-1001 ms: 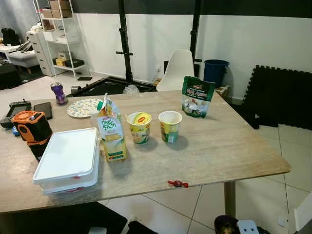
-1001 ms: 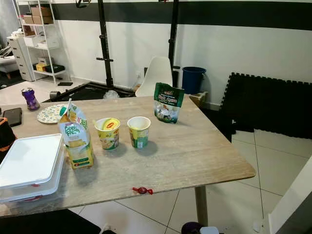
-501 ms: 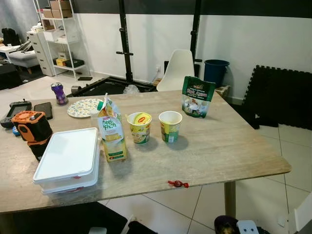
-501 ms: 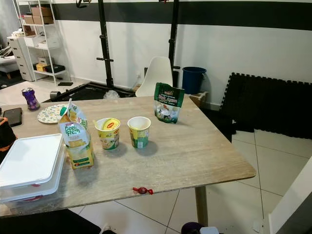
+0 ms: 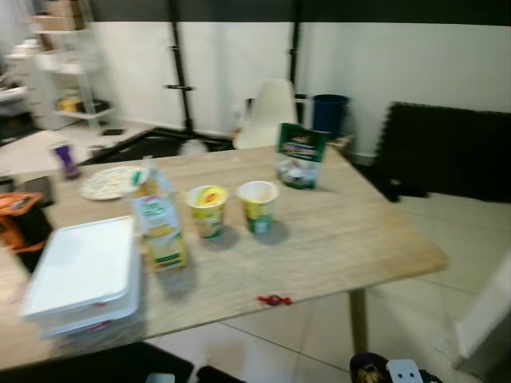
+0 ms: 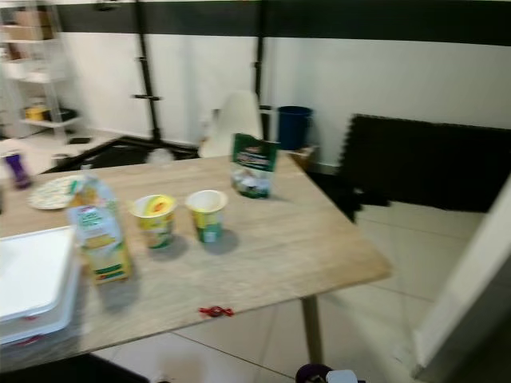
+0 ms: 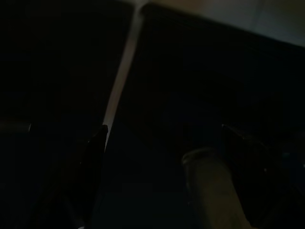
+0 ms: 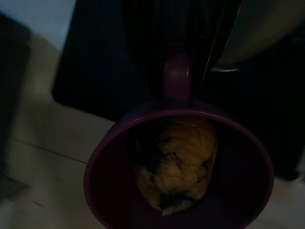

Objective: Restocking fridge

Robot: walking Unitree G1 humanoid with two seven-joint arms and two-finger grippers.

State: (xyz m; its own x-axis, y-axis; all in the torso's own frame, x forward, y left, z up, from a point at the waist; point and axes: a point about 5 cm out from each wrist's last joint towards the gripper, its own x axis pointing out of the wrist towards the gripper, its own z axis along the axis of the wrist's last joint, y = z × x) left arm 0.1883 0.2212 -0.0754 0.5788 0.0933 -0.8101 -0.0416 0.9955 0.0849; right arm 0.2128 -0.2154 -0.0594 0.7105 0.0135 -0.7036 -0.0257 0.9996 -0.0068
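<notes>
On the wooden table stand a juice carton, a yellow cup, a second paper cup and a green snack bag. A white lidded container lies at the near left. My right gripper hangs low and is shut on the handle of a purple cup, which holds a yellow-brown lump of food; the cup peeks in below the table's front edge. In the very dark left wrist view my left gripper hangs idle with its fingers apart.
A red wrapped candy lies near the table's front edge. A plate, a purple can and an orange device sit at the left. Beyond are a white chair, a blue bin and black mats. A white panel stands at the right.
The camera has swung to the right and the picture is now blurred. The things on the table have not moved. More of the white panel shows at the right.
</notes>
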